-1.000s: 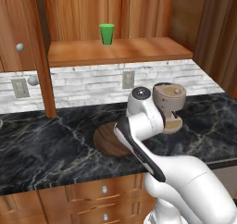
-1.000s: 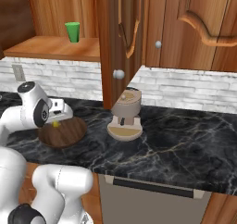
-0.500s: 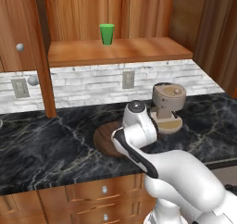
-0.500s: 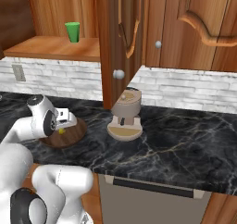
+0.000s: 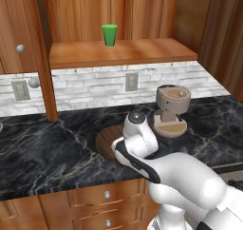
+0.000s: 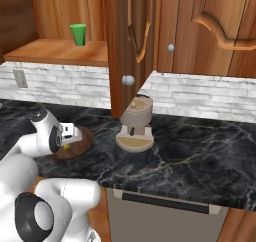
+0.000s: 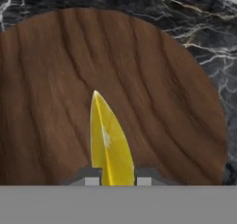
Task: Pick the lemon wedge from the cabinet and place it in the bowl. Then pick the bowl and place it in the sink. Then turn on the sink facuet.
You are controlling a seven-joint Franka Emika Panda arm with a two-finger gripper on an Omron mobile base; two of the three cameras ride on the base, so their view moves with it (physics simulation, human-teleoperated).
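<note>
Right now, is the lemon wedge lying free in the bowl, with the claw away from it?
No, the claw is shut on the lemon wedge, holding it over the bowl.

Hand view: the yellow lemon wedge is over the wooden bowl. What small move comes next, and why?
Probably open the end effector to release. The small yellow lemon wedge sits clamped between the fingertips, directly over the wide dark brown wooden bowl, whose grained inside lies all around it, so it should land inside.

My own arm [image 5: 142,153] hides the right part of the bowl [image 5: 105,139] in the left base view, leaving its left part in sight. In the hand view my fingertips [image 7: 91,177] barely show, and the lemon wedge [image 7: 109,142] runs off past them.
</note>
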